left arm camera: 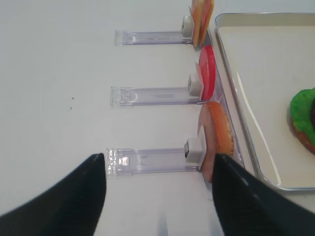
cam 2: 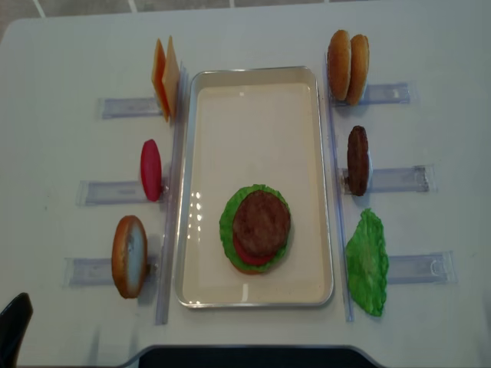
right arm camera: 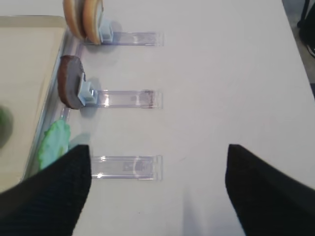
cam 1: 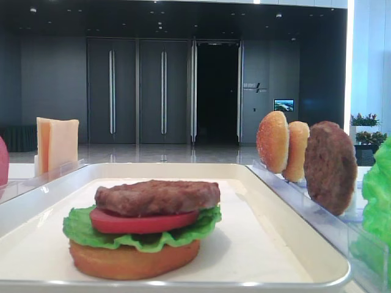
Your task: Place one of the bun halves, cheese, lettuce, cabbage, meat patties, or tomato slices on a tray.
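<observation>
The right gripper (right arm camera: 157,191) is hanging over bare table with its two dark fingers (right arm camera: 54,196) spread wide and nothing between them. The left gripper (left arm camera: 160,196) is likewise standing wide apart and holding nothing, its fingers flanking the near end of a clear rack (left arm camera: 152,160).

The table (cam 2: 61,61) is carrying the cream tray (cam 2: 253,84) at its centre. On the tray, toward the near end, a stack is sitting: a bun half (cam 1: 131,261) at the bottom, then lettuce (cam 1: 82,229), a tomato slice (cam 1: 143,221) and a patty (cam 1: 157,196) on top.

On the right of the tray, racks are holding things on edge: two bun halves (cam 2: 347,67) at the far end, a second patty (cam 2: 357,160) in the middle, and a loose lettuce leaf (cam 2: 367,262) nearest (it is leaning against the tray-side end of its rack).

On the left, the far rack is holding the cheese (cam 2: 165,77) slices upright, the middle one a red tomato slice (cam 2: 150,169), and the near one another bun half (cam 2: 130,256), all standing just beside the tray's rim.
</observation>
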Controlling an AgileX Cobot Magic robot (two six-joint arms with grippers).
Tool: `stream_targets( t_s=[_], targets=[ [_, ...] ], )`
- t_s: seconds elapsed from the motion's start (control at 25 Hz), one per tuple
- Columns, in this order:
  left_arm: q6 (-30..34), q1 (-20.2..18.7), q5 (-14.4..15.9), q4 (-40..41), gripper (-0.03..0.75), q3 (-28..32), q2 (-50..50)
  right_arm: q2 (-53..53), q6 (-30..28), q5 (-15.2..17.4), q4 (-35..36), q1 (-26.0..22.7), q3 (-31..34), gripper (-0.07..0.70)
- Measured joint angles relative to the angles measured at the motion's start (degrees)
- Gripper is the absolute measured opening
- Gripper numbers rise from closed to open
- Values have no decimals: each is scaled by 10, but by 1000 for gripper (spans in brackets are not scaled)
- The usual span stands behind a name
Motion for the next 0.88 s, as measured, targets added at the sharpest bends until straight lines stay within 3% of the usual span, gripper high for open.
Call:
stream_targets(
  t_s=[0.2, 0.48, 0.88],
  targets=[
    [0, 0, 0, 0, 517, 0, 0, -83, -8, -2, 9, 0, 59, 562],
    [0, 0, 0, 0, 517, 0, 0, -172, -12, -28, 11, 0, 147, 562],
    [0, 0, 0, 0, 517, 0, 0, -186, -16, -40, 12, 0, 155, 554]
  ],
)
